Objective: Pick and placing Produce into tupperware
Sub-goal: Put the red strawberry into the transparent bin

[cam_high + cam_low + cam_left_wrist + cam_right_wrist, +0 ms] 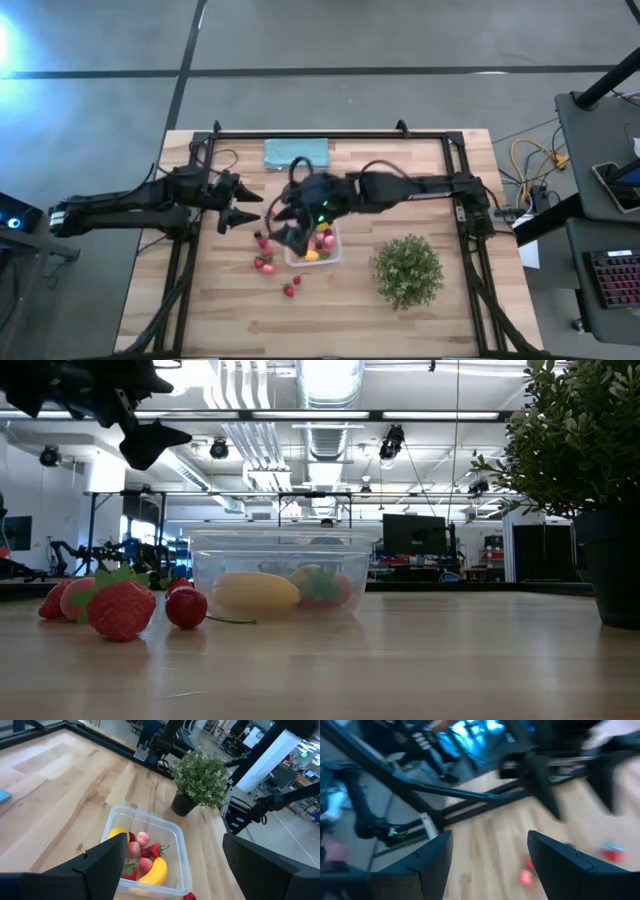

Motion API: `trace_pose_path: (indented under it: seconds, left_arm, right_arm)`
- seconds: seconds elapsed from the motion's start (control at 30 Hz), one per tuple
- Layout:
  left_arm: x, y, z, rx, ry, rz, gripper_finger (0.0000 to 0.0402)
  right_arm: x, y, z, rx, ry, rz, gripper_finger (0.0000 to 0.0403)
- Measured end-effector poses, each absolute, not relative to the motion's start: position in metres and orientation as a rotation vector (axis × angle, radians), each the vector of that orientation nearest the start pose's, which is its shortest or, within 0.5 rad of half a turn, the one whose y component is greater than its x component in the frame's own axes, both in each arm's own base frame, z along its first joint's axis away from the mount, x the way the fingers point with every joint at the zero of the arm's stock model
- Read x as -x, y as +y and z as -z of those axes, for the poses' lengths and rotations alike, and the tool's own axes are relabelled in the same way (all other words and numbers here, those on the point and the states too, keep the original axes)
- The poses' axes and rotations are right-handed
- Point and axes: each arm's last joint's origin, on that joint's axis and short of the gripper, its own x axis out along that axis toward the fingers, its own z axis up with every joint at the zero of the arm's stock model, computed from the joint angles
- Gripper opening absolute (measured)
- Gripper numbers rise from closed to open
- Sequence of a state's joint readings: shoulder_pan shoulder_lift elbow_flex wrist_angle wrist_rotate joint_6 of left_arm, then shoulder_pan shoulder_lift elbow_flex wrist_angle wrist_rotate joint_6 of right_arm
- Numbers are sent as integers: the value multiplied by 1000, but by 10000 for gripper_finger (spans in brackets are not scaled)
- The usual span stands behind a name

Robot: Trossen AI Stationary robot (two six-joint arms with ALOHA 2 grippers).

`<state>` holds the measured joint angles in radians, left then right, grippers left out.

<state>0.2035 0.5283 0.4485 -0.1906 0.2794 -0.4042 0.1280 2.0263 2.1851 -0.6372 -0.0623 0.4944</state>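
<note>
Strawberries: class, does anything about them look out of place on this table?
Yes. Several strawberries lie loose on the table beside the tupperware, not in it; some of the other fruit is inside.

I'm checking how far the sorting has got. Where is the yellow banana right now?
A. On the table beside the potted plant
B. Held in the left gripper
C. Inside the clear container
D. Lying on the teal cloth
C: the left wrist view shows the banana lying inside the clear container among the strawberries, and the left gripper above it is open and empty.
</note>
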Motion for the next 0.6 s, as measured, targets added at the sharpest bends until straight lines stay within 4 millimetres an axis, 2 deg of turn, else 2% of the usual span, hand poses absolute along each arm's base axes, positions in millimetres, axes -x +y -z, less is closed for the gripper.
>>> trace_pose_path:
  seconds: [0.1, 0.23, 0.37, 0.6]
  left_arm:
    - [-135, 20, -250, 469, 285, 19, 314]
    - [-139, 21, -248, 476, 301, 15, 314]
    - [-142, 21, -246, 485, 319, 11, 314]
    - [-147, 22, -248, 480, 291, 17, 314]
  right_arm:
    - [-460, 65, -370, -492, 519, -99, 246]
    - [-442, 62, -351, -561, 592, -64, 245]
    - [-404, 56, -359, -587, 484, -61, 249]
    - [-311, 37, -364, -611, 278, 19, 244]
